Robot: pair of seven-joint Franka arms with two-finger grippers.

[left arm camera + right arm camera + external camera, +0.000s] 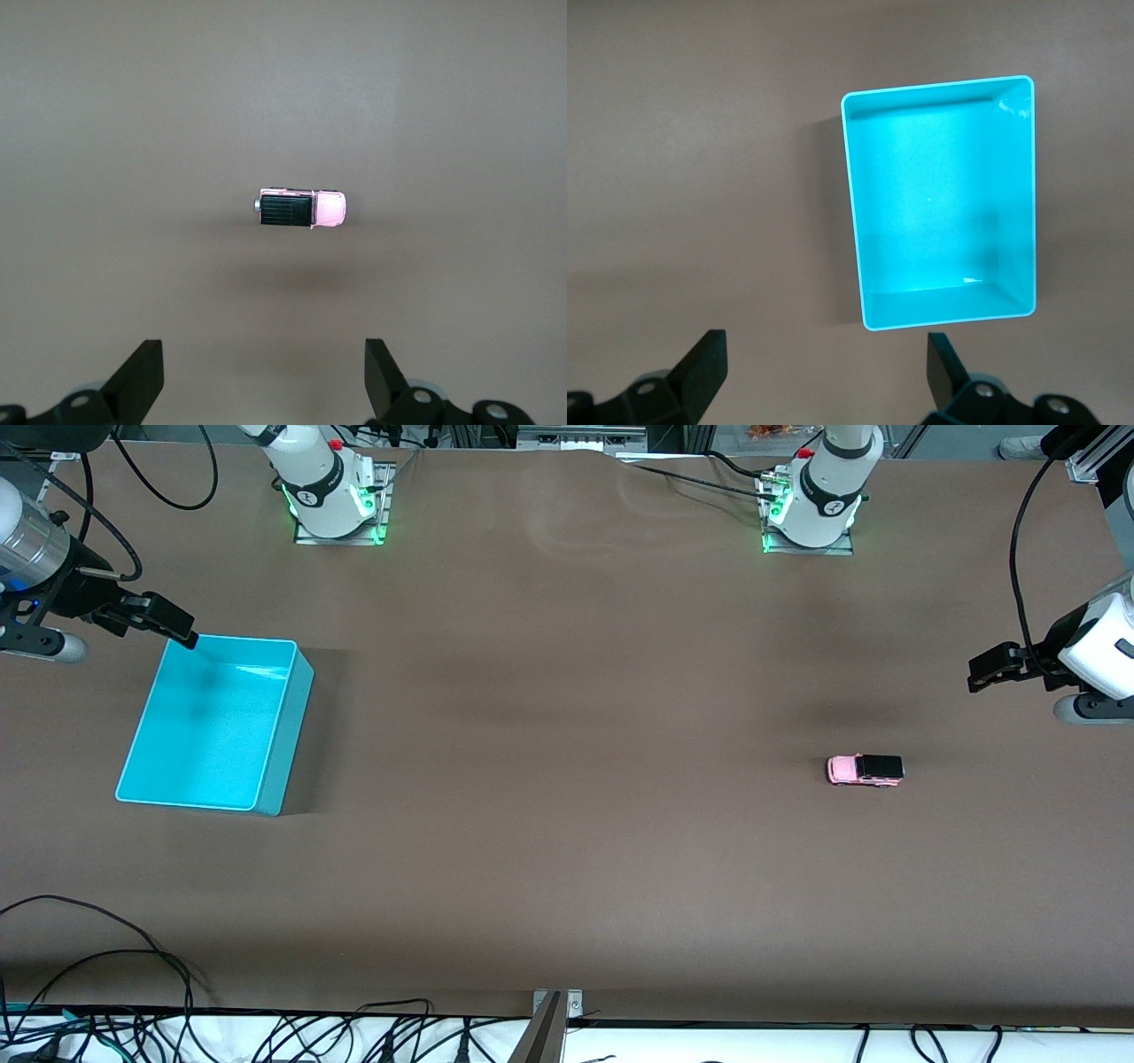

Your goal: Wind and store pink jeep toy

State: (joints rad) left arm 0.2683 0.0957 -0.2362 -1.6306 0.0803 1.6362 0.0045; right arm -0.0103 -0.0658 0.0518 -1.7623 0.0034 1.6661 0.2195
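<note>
Front view first: pink jeep toy (865,770) on its wheels on the brown table (567,850), toward the left arm's end, untouched. Cyan bin (275,766) toward the right arm's end, well apart. Left gripper (982,671) up over bare table near the jeep, jaws spread, holding nothing. Right gripper (182,631) over the bin's corner, likewise spread.

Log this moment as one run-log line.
pink jeep toy: on table, untouched | cyan bin: empty | left claw: open, waiting above table | right claw: open, over bin's corner
</note>
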